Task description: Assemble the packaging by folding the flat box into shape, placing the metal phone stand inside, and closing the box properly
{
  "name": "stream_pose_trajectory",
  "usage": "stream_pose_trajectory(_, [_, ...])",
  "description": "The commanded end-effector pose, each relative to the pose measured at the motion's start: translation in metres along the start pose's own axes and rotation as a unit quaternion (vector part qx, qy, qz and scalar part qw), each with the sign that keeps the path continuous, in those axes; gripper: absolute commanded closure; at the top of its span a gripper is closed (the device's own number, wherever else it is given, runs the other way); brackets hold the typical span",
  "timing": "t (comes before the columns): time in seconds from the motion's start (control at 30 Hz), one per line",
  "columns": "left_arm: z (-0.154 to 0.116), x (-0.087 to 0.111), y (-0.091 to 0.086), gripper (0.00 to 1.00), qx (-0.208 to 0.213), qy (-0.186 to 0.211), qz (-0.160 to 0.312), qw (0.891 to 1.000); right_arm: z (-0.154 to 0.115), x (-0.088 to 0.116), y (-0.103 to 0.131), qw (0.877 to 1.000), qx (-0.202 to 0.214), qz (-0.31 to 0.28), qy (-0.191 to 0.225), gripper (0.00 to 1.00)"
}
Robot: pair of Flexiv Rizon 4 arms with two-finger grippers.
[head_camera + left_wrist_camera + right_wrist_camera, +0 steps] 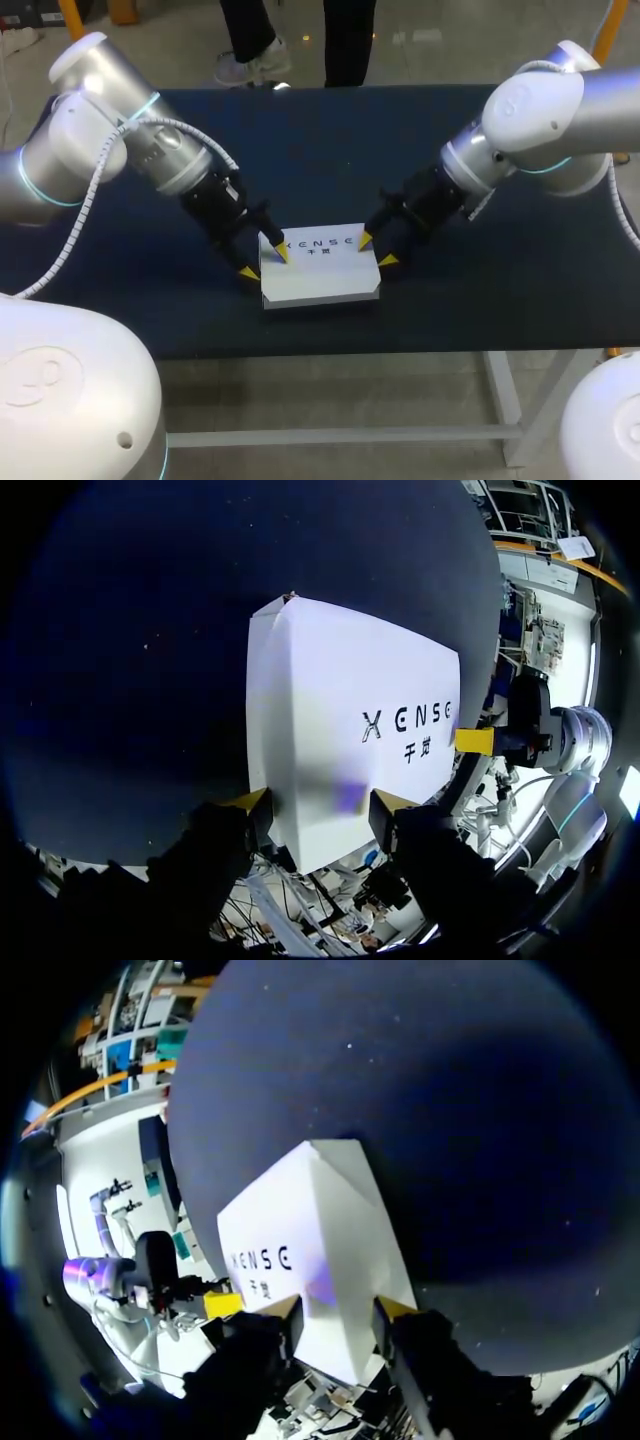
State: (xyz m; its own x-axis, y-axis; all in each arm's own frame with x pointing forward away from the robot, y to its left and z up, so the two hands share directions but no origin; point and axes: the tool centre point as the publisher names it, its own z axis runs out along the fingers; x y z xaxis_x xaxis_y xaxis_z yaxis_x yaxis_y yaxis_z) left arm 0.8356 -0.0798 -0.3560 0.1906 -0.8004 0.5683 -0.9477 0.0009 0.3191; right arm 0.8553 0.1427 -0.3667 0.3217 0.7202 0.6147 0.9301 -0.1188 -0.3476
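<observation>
White box [320,270] near the table's [300,150] front edge, centre, lid down. Left gripper [264,261] and right gripper [377,251]: fingers apart, straddling opposite ends, clamping nothing. Likely closing: press both ends evenly so the box doesn't slide.

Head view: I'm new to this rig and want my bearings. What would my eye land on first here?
A white box stands out against the dark blue table, lying in the middle, toward the near edge. The left gripper is at the box's left end and the right gripper at its right end, so it is flanked from both sides.
</observation>
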Motion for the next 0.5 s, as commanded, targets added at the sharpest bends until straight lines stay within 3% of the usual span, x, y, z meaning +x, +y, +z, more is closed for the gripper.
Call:
stream_pose_trajectory(0.03, [-0.0006, 0.0044, -0.0040, 0.34, -0.006, -0.001, -0.001, 1.000, 0.0008, 0.0042, 0.0020, 1.000, 0.007, 0.002, 0.001, 0.51])
stream_pose_trajectory(0.5, [-0.0080, 0.0071, -0.0040, 0.37, -0.014, 0.008, -0.006, 1.000, -0.0008, 0.0095, 0.0033, 1.000, 0.019, 0.012, 0.003, 0.51])
